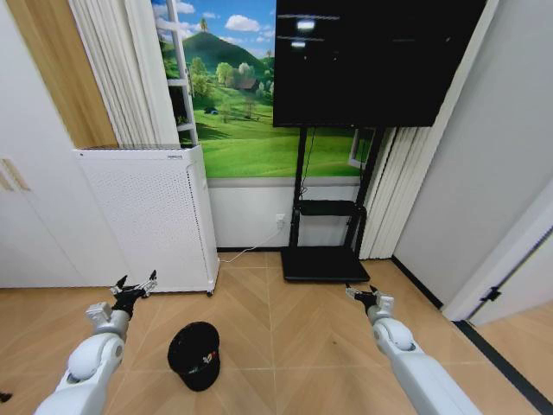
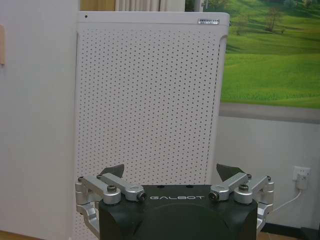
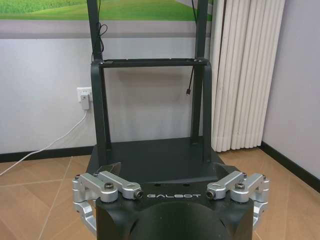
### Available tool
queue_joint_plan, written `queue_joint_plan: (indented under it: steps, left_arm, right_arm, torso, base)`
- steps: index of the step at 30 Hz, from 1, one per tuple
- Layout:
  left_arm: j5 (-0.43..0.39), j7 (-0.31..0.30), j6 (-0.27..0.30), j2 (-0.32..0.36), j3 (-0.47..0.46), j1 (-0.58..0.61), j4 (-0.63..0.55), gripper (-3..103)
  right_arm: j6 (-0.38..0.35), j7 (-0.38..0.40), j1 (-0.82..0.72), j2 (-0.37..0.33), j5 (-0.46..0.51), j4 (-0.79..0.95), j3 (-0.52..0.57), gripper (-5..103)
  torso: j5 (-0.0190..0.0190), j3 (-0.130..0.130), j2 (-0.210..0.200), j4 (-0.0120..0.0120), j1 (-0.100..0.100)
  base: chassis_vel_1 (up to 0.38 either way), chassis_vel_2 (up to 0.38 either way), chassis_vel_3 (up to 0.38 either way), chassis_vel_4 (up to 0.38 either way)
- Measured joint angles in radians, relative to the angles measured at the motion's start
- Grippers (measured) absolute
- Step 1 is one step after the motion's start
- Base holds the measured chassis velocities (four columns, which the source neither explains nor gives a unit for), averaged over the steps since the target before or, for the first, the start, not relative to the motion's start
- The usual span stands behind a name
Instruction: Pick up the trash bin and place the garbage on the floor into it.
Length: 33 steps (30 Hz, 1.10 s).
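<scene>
Trash bin (image 1: pixel 194 354) first: small, black and round, it sits on the floor (image 1: pixel 294 346) between the two arms, nearer the left one. From the head view I look down into its mouth, where something small with red and green on it lies against the dark inside; I cannot tell what it is. The herringbone parquet around the bin is light tan, and a dark strip runs along the foot of the right-hand wall.

Neither gripper touches the bin. The left gripper (image 1: pixel 136 286) hangs just above and behind it on the left, fingers spread apart with nothing between them. In the left wrist view the same gripper (image 2: pixel 172 175) faces the white perforated appliance (image 2: pixel 150 105), its dark fingertips (image 2: pixel 114 171) standing wide. The right gripper (image 1: pixel 363 294) is held out lower on the other side, well apart from the bin, and in the head view its fingers are too small to judge. The right wrist view settles it: the right gripper (image 3: pixel 167 172) stands open and empty, pointed at the black TV stand (image 3: pixel 150 155).

Behind the bin, the appliance stands against the back wall beside pleated curtains (image 1: pixel 121 69). The stand's flat base rests on the floor by the back wall, with a large dark screen (image 1: pixel 371 60) mounted above it. A green-hill landscape mural (image 1: pixel 233 95) covers the wall between them, and a white cable runs from a wall socket (image 3: pixel 84 97) down to the floor.
</scene>
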Motion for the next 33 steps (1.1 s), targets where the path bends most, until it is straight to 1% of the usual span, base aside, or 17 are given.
queue_joint_plan:
  steps: [3,4,5,10,11,14,17,20,21,23,25,26,27,30,31,32,33]
  left_arm:
    - [0.0,0.0,0.0,0.0,0.0,0.0,0.0,100]
    - [0.0,0.0,0.0,0.0,0.0,0.0,0.0,100]
    - [0.0,0.0,0.0,0.0,0.0,0.0,0.0,100]
    - [0.0,0.0,0.0,0.0,0.0,0.0,0.0,100]
    - [0.0,0.0,0.0,0.0,0.0,0.0,0.0,100]
    - [0.0,0.0,0.0,0.0,0.0,0.0,0.0,100]
    - [0.0,0.0,0.0,0.0,0.0,0.0,0.0,100]
    - [0.0,0.0,0.0,0.0,0.0,0.0,0.0,100]
    - [0.0,0.0,0.0,0.0,0.0,0.0,0.0,100]
    - [0.0,0.0,0.0,0.0,0.0,0.0,0.0,100]
    - [0.0,0.0,0.0,0.0,0.0,0.0,0.0,100]
    - [0.0,0.0,0.0,0.0,0.0,0.0,0.0,100]
    - [0.0,0.0,0.0,0.0,0.0,0.0,0.0,100]
    - [0.0,0.0,0.0,0.0,0.0,0.0,0.0,100]
    - [0.0,0.0,0.0,0.0,0.0,0.0,0.0,100]
    - [0.0,0.0,0.0,0.0,0.0,0.0,0.0,100]
    - [0.0,0.0,0.0,0.0,0.0,0.0,0.0,100]
  right_arm:
    - [0.0,0.0,0.0,0.0,0.0,0.0,0.0,100]
    - [0.0,0.0,0.0,0.0,0.0,0.0,0.0,100]
    - [0.0,0.0,0.0,0.0,0.0,0.0,0.0,100]
    - [0.0,0.0,0.0,0.0,0.0,0.0,0.0,100]
    - [0.0,0.0,0.0,0.0,0.0,0.0,0.0,100]
    - [0.0,0.0,0.0,0.0,0.0,0.0,0.0,100]
    - [0.0,0.0,0.0,0.0,0.0,0.0,0.0,100]
    - [0.0,0.0,0.0,0.0,0.0,0.0,0.0,100]
    - [0.0,0.0,0.0,0.0,0.0,0.0,0.0,100]
    - [0.0,0.0,0.0,0.0,0.0,0.0,0.0,100]
    - [0.0,0.0,0.0,0.0,0.0,0.0,0.0,100]
    - [0.0,0.0,0.0,0.0,0.0,0.0,0.0,100]
    - [0.0,0.0,0.0,0.0,0.0,0.0,0.0,100]
    - [0.0,0.0,0.0,0.0,0.0,0.0,0.0,100]
    - [0.0,0.0,0.0,0.0,0.0,0.0,0.0,100]
    - [0.0,0.0,0.0,0.0,0.0,0.0,0.0,100]
    - [0.0,0.0,0.0,0.0,0.0,0.0,0.0,100]
  torso:
    - [0.0008,0.0,-0.001,-0.0006,0.0]
    - [-0.0005,0.0,-0.001,-0.0001,0.0]
    - [-0.0004,-0.001,-0.001,-0.0001,0.0]
    - [0.001,-0.001,-0.002,-0.0007,0.0]
    - [-0.0006,-0.001,-0.002,0.0,-0.001]
    - [0.0009,-0.001,-0.002,-0.0002,-0.001]
    - [-0.0004,-0.002,-0.002,-0.0002,-0.001]
    - [0.001,-0.002,-0.003,-0.0001,-0.001]
    - [-0.0001,-0.002,-0.003,-0.0002,-0.001]
    - [-0.0003,-0.002,-0.003,-0.0003,-0.001]
    - [0.0016,-0.002,-0.003,-0.0005,-0.001]
    - [-0.0009,-0.002,-0.003,-0.0002,-0.001]
    - [-0.0009,-0.002,-0.003,-0.0002,-0.001]
    - [0.0015,-0.002,-0.004,-0.0002,-0.001]
    - [0.0015,-0.002,-0.004,-0.0002,-0.001]
    - [-0.0007,-0.002,-0.004,-0.0002,-0.001]
    - [-0.0008,-0.002,-0.004,-0.0004,-0.001]
  base:
    - [0.257,-0.306,-0.233,0.291]
    - [0.264,-0.316,-0.235,0.299]
    - [0.264,-0.315,-0.283,0.299]
    - [0.338,-0.358,-0.332,0.33]
    - [0.359,-0.362,-0.377,0.351]
    - [0.375,-0.361,-0.375,0.37]
    - [0.376,-0.367,-0.368,0.369]
    - [0.366,-0.374,-0.374,0.35]
    - [0.344,-0.37,-0.348,0.336]
    - [0.337,-0.344,-0.366,0.342]
    - [0.345,-0.346,-0.333,0.347]
    - [0.329,-0.34,-0.328,0.335]
    - [0.329,-0.34,-0.328,0.335]
    - [0.349,-0.347,-0.349,0.337]
    - [0.36,-0.349,-0.334,0.354]
    - [0.371,-0.349,-0.334,0.362]
    - [0.371,-0.349,-0.362,0.362]
